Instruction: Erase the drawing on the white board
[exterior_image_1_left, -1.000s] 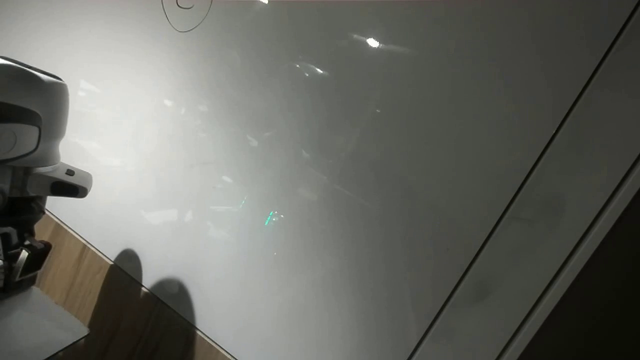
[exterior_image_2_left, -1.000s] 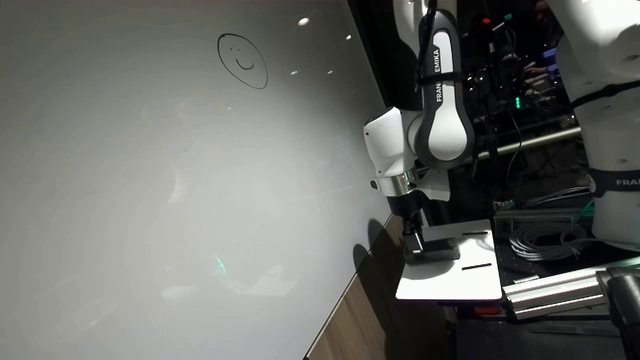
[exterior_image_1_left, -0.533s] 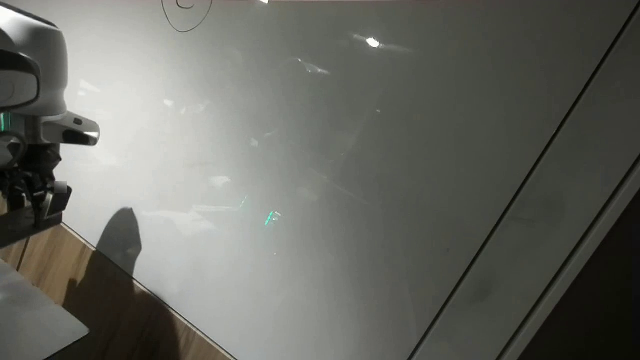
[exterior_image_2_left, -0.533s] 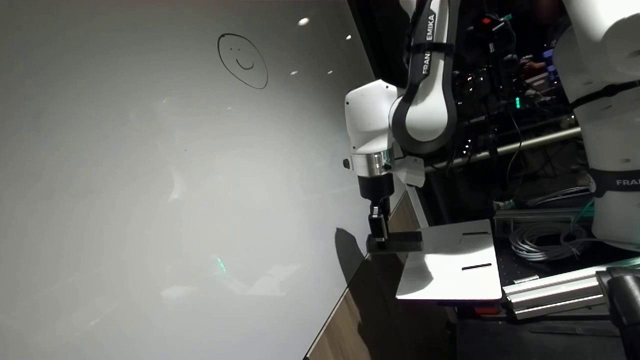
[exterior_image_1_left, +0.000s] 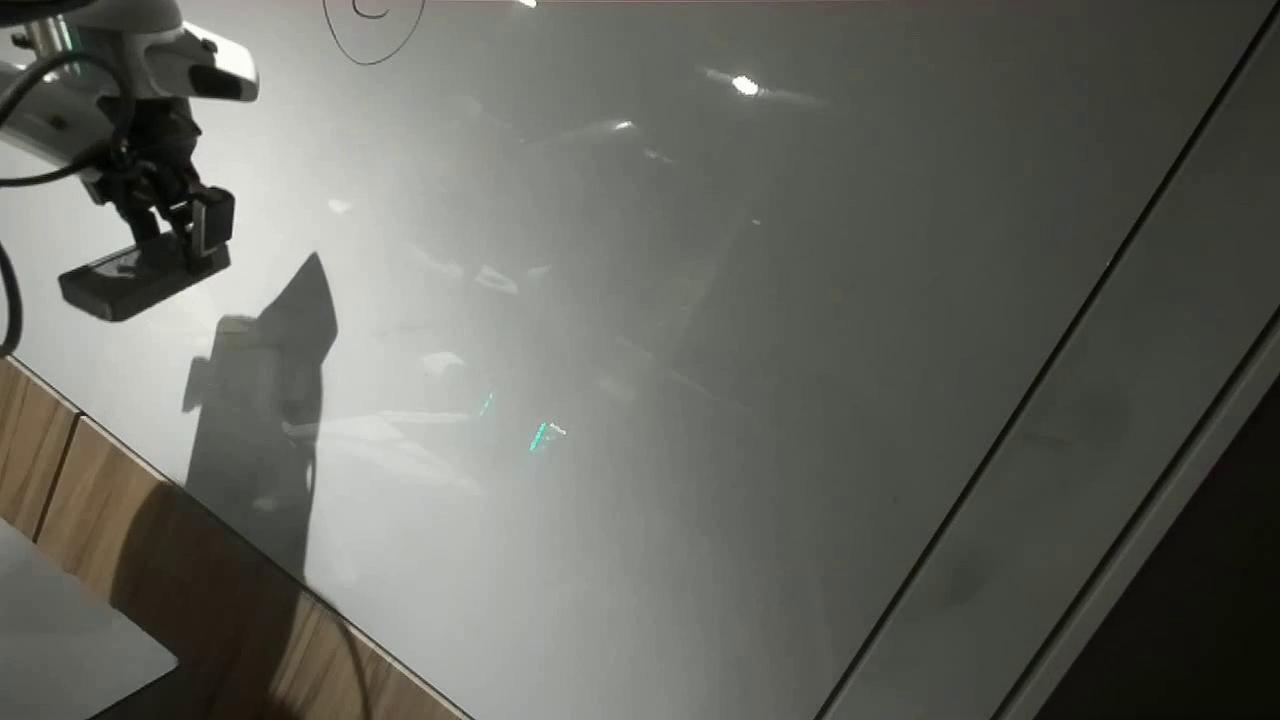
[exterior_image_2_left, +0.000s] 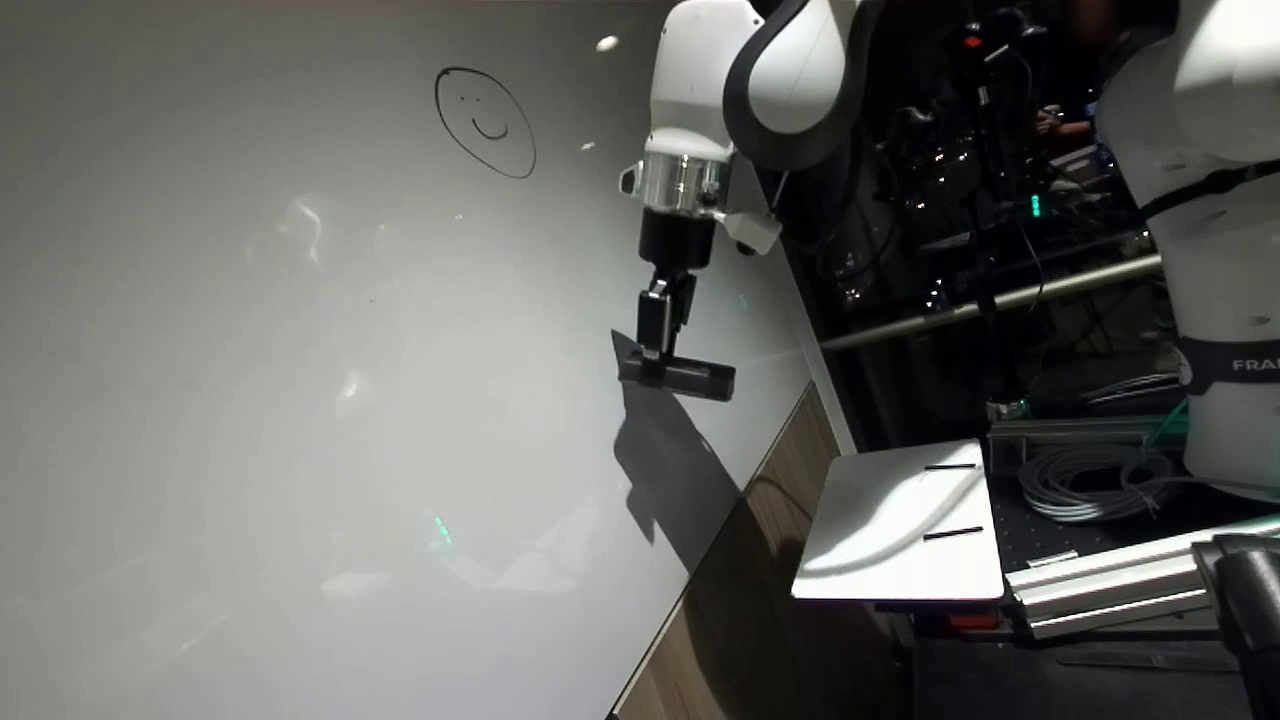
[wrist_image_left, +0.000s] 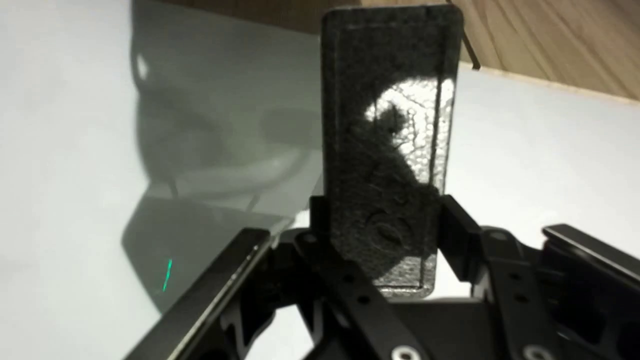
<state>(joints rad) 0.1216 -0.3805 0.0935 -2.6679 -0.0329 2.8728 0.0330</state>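
Observation:
The white board (exterior_image_2_left: 300, 400) is a large glossy grey-white panel that fills much of both exterior views (exterior_image_1_left: 750, 350). A thin black smiley face drawing (exterior_image_2_left: 488, 132) is in its upper part; only its lower curve (exterior_image_1_left: 372, 62) shows at the top edge in an exterior view. My gripper (wrist_image_left: 382, 220) is shut on a black rectangular eraser (wrist_image_left: 390, 150), gripped near one end. In both exterior views the eraser (exterior_image_1_left: 130, 285) (exterior_image_2_left: 695, 378) is in front of the board, below the drawing. Its shadow falls offset on the board, so it looks apart from the surface.
A brown wooden strip (exterior_image_1_left: 200, 550) runs along the board's lower edge. A white plate with dark slots (exterior_image_2_left: 900, 560) stands beside it. A metal profile (exterior_image_2_left: 1110, 590) and coiled cables (exterior_image_2_left: 1070, 485) lie near the robot. A black cable (exterior_image_1_left: 10, 300) hangs by the arm.
My gripper has carried the eraser up from above the white plate, past the wooden strip, to in front of the board. Its shadow has moved up the board. The drawing looks the same.

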